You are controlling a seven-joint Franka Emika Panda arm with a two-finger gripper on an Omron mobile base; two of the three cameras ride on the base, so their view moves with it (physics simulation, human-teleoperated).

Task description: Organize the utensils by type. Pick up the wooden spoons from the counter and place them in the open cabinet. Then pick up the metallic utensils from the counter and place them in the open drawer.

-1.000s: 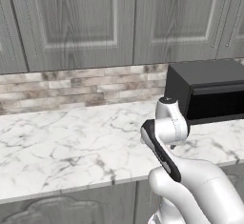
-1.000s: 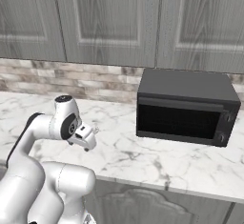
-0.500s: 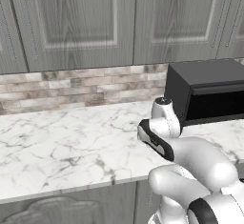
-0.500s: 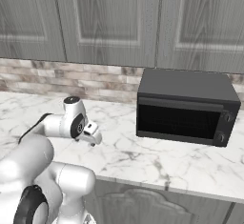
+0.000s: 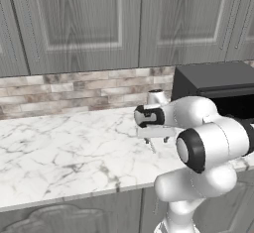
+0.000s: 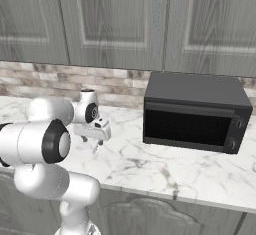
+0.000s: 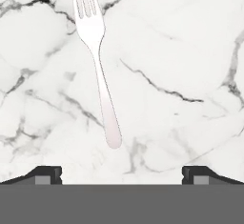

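Swung round since a second ago, the arm now folds low over the marble worktop [image 5: 59, 152], left of the black oven [image 6: 192, 111]. Jaws gape wide, empty — the silver fork [image 7: 97, 61] lies flat beneath them.

In my hand view the fork [image 7: 97, 61] loses its tine tips past the top edge. From the left base camera, my own arm covers the oven's [image 5: 218, 86] lower left and the picture's right edge clips it. The gripper's [image 6: 95, 138] fingers are plain to see.
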